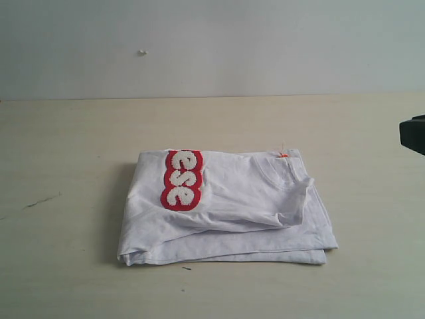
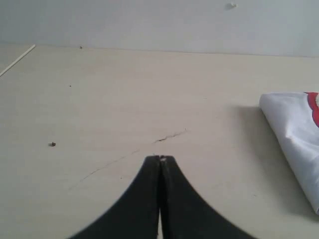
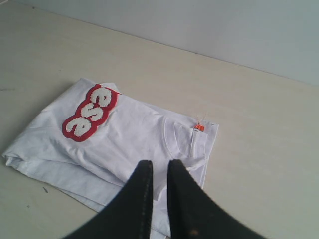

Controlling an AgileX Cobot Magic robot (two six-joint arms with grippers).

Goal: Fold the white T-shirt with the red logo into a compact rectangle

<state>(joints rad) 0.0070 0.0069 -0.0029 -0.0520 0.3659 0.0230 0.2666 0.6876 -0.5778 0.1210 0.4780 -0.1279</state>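
The white T-shirt (image 1: 232, 212) lies folded into a rough rectangle in the middle of the table, with layered edges at the front. The red logo (image 1: 181, 179) shows its letters "ese" on the top layer near the left. An orange neck tag (image 1: 283, 155) sticks out at the far right corner. My right gripper (image 3: 156, 162) hovers high over the table, well to the right of the shirt (image 3: 134, 134), slightly open with nothing between its fingers. My left gripper (image 2: 160, 158) is shut and empty over bare table, well left of the shirt's edge (image 2: 296, 134).
The beige table (image 1: 66, 173) carries a thin crack mark (image 2: 169, 135) and a small dark speck (image 2: 52, 144) left of the shirt. A pale wall (image 1: 212, 40) rises behind. A dark part of the right arm (image 1: 413, 133) shows at the right edge.
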